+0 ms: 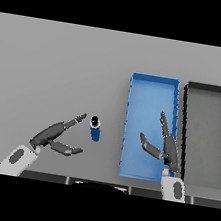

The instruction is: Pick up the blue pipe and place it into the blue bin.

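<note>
We are holding our left hand over the grey table, its fingers spread wide and gripping nothing, just beside the short blue cylindrical pipe standing apart from them. Our right hand, fingers also relaxed and empty, is hovering above the shallow blue rectangular bin, beside a dark grey bin.

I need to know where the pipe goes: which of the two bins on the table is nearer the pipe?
The blue bin, left of the black bin and right of the blue pipe; the black one sits farther right.
</note>
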Available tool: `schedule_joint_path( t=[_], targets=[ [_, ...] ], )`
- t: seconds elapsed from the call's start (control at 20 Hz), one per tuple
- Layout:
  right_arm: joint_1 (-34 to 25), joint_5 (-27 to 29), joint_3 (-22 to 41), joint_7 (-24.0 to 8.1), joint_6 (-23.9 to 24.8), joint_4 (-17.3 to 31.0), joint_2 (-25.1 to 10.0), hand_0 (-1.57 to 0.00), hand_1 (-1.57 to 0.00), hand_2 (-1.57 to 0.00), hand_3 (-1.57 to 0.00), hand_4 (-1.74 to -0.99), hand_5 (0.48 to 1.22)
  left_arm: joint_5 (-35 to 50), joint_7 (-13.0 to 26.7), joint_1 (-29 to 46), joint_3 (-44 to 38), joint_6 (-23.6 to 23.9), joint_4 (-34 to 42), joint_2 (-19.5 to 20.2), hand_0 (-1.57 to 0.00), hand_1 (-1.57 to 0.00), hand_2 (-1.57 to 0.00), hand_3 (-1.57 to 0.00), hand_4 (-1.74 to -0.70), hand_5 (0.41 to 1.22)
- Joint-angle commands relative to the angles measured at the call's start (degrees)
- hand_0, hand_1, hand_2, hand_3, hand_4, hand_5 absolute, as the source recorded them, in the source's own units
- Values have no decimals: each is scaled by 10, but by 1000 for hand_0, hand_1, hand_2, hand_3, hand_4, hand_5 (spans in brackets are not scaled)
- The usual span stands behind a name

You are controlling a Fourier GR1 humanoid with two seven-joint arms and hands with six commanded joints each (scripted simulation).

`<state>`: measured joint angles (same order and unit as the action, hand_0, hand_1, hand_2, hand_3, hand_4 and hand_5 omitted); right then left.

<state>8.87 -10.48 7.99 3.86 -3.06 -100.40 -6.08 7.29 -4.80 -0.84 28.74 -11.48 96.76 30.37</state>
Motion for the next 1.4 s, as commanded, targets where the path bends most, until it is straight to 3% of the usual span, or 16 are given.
schedule_joint_path(
  t=[0.0,0.25,0.55,0.75,0.85,0.9,0.95,1.05,1.15,1.35],
  targets=[
    [0,2,-2,-7,0,-6,-2,1,1,1,1,-1228,621,-1,6,-8,0,1,-9,-6,1,1,1,1,-1189,463],
    [9,1,-3,-5,-1,-8,-4,1,1,1,1,-1223,618,-16,32,-43,23,6,-78,-77,1,1,1,1,-1191,467],
    [7,3,-9,-14,3,-14,-7,1,1,1,1,-1201,605,-46,7,-90,39,2,-144,-120,1,1,1,1,-1131,462],
    [9,14,-15,-15,-2,-11,-8,1,1,1,1,-1206,606,-22,-14,-108,32,-5,-180,-166,1,1,-1,1,-1215,533],
    [11,5,-10,-13,-1,-14,-9,1,1,1,1,-1196,603,-15,-21,-105,29,-1,-179,-174,1,-40,-110,-43,-1267,585],
    [12,6,-13,-15,-1,-8,-12,1,1,1,1,-1196,605,-12,-18,-109,27,3,-182,-181,-34,-141,-224,-115,-1292,617],
    [9,7,-11,-22,-1,-7,-8,1,1,1,1,-1198,605,-14,-10,-108,27,11,-183,-186,-100,-265,-357,-215,-1317,651],
    [14,11,-9,-9,-6,-14,-9,1,1,1,1,-1196,604,-3,-4,-102,29,15,-187,-208,-504,-677,-733,-703,-1416,856],
    [6,17,-17,-17,-4,-8,-10,1,1,1,1,-1195,604,-15,1,-104,36,18,-182,-205,-888,-999,-1035,-1009,-1526,988],
    [3,13,-10,-14,-5,-8,-5,1,1,1,1,-1191,602,-30,-51,-102,59,31,-189,-206,-1291,-1337,-1351,-1272,-1647,1125]
  ],
)
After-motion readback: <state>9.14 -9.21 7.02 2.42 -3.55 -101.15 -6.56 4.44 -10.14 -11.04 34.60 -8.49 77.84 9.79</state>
